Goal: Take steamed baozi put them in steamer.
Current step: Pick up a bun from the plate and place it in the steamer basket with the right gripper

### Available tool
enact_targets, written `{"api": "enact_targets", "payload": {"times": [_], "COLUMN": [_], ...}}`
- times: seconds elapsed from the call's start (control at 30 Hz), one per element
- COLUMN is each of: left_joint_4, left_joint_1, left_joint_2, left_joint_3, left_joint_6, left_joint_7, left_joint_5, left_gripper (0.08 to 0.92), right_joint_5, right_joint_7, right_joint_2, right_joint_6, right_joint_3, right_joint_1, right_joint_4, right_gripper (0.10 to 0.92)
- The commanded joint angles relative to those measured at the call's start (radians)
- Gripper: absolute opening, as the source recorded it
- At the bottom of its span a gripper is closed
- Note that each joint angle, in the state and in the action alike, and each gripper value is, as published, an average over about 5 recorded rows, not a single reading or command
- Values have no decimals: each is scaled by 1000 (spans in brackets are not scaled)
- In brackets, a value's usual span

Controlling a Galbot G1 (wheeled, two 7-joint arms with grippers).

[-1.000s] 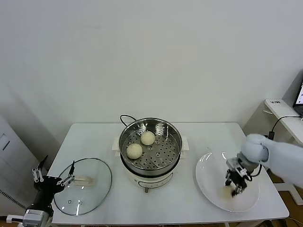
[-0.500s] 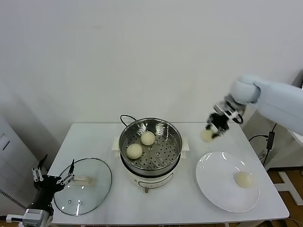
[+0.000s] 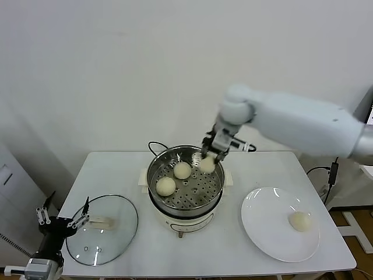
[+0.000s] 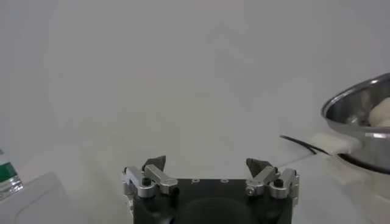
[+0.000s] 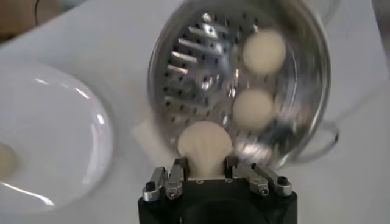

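Note:
The shiny steel steamer stands mid-table on its cream base, with two pale baozi on its perforated tray. Over the steamer's back right rim hangs my right gripper, shut on a third baozi; the right wrist view shows that baozi squeezed between the fingers above the steamer. One more baozi lies on the white plate at the right. My left gripper is parked off the table's front left corner, open and empty.
A round glass lid lies flat on the table left of the steamer. A black cord runs from the steamer's back. The steamer's rim and base show at the side of the left wrist view.
My right gripper lifted a baozi off the white plate and carried it left, from above the plate to over the steamer's back right rim. The left arm stayed put.

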State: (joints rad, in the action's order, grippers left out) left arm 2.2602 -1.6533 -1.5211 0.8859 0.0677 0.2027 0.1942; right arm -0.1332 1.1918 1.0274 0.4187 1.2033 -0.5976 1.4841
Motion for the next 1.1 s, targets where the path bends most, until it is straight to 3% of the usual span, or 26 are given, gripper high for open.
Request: {"api": "enact_targets", "payload": {"times": [0.03,0.57,0.9,1.0,1.1], "left_joint_4": [4,5,0,-1,0], "left_joint_1": [1,18,17,15,16], "left_joint_2": [-1,-3,2,2,5], "left_joint_3": [0,-18,-17,-21,-24], "left_joint_6": [3,16,15,14,14], "left_joint_7": [-1,-4,-3,-1,-1], "left_joint_5": [-1,4,4,7,8], "left_gripper": [823,823,823,823,823], "right_joint_5": [-224,-175,-173,-123,106], "right_joint_7": [13,43,25,14,-28], "right_joint_2": [116,84,75,50,-15], "right_joint_6": [223,282,259,151,-110], "right_joint_3": [-72,-65,-164,-192,-107], "right_joint_1": [173,221,207,158,45], "right_joint_4": [74,84,-16,-91,-174], "right_gripper": [372,421,693,773,813]}}
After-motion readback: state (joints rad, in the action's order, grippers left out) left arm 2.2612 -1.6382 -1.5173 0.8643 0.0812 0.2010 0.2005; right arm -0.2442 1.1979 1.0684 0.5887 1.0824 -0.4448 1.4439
